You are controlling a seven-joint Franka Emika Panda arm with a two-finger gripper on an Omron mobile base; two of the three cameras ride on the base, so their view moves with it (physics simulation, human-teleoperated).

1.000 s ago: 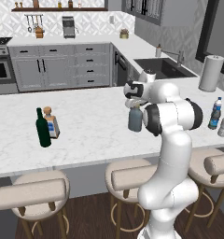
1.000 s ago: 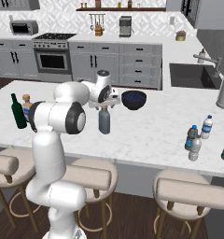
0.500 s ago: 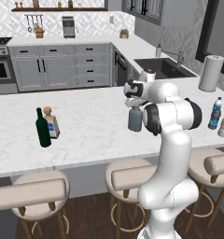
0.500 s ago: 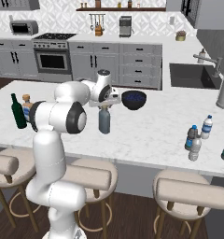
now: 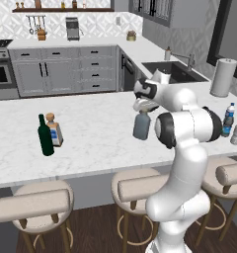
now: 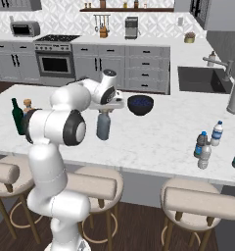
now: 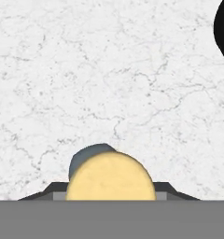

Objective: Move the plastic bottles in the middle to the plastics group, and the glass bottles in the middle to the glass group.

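1. Left base cam: sits behind the arm, on its left, looks fwd and down over the counter [image 5: 91, 128]. Mid distance; arm rises at lower right, stools along the bottom, stove and cabinets at back.
2. Right base cam: same height and tilt, but behind the arm on its right; arm rises at lower left.
3. Shared by both: the counter, the grey bottle [image 5: 141, 125] [image 6: 103, 126] by the hand, the green wine bottle [image 5: 45, 136] [image 6: 17, 116], the sink [image 5: 172, 71] [image 6: 202, 81].
4. Hand cam: looks straight down, v. close to the counter; bottle's tan stopper [image 7: 110, 176] at bottom centre, marble beyond.
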